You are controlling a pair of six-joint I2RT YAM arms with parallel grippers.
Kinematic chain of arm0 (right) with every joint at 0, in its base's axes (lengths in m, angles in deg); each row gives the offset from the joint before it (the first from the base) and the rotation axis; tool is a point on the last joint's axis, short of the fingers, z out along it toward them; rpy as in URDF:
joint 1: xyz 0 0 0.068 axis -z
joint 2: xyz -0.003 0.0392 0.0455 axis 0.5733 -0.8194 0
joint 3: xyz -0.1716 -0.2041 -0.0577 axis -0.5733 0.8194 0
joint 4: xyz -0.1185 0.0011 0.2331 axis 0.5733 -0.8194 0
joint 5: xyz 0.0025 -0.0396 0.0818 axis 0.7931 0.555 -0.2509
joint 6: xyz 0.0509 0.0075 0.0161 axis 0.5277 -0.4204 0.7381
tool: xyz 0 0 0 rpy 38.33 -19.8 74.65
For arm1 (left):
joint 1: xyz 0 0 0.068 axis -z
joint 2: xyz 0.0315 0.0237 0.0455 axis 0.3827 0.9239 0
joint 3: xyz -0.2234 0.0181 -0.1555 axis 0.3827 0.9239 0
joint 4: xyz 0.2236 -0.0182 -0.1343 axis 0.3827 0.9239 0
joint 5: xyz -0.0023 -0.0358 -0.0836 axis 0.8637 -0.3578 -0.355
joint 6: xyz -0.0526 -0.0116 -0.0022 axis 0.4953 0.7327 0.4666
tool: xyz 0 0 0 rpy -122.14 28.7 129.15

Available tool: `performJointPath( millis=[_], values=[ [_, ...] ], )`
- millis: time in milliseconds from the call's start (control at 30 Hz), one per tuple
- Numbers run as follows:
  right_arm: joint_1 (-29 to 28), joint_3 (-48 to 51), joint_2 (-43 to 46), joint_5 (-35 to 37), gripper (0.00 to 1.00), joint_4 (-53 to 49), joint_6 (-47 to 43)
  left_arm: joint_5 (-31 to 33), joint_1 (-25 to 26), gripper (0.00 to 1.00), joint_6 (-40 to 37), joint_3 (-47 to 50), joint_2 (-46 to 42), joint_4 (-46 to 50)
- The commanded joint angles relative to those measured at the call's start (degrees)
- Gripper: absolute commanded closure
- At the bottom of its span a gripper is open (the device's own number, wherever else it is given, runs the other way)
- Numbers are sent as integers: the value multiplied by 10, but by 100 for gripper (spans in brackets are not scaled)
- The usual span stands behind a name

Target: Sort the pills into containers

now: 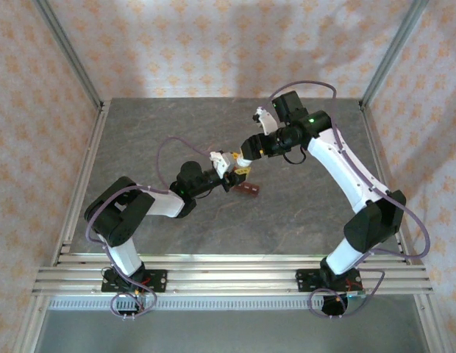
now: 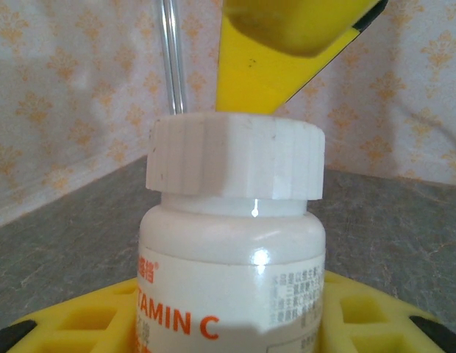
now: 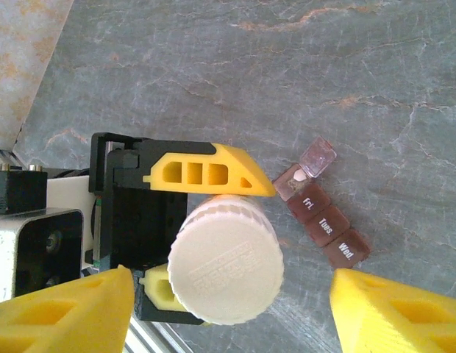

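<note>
The left gripper (image 1: 222, 163) is clenched on a bottle (image 2: 235, 279) and holds it upright near the middle of the table (image 1: 140, 140). Its yellow fingers (image 3: 209, 170) press against the bottle's sides just under the white cap (image 2: 235, 158). The label reads "VITAMIN C" in orange letters (the small print beside it is too fine to read).

The right gripper (image 3: 232, 273) is tilted over the cap with its fingers spread wide. One finger is out past each side of the cap, and neither touches the cap or the bottle. In the left wrist view one of those yellow fingers (image 2: 287, 44) shows above and behind the cap.

The pill box (image 3: 323, 217) lies flat on the table, just beside the left gripper's upper finger and to the right of the bottle in the right wrist view. From the top camera it (image 1: 248, 190) sits just on the near side of the two grippers, and neither gripper touches it. It is a dark red-brown strip of four compartments in a row. Three of its lids read "Fri.", "Tues." and "Wed." and are closed. The fourth lid (image 3: 318, 156), at the far end, seems to stand open, pale and see-through, though I cannot tell what is inside.
</note>
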Motion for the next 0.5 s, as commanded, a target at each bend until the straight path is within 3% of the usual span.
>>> performJointPath(
  millis=[0, 300, 467],
  values=[
    [-2, -10, -13, -17, 31, -11, -9, -10, 2, 100, -4, -11, -15, -35],
    [-3, -10, -26, -28, 32, -11, -10, -11, 2, 100, -7, -13, -13, -35],
    [-3, -10, -33, -27, 48, -12, -5, -12, 2, 100, -5, -15, -13, -36]
  ],
)
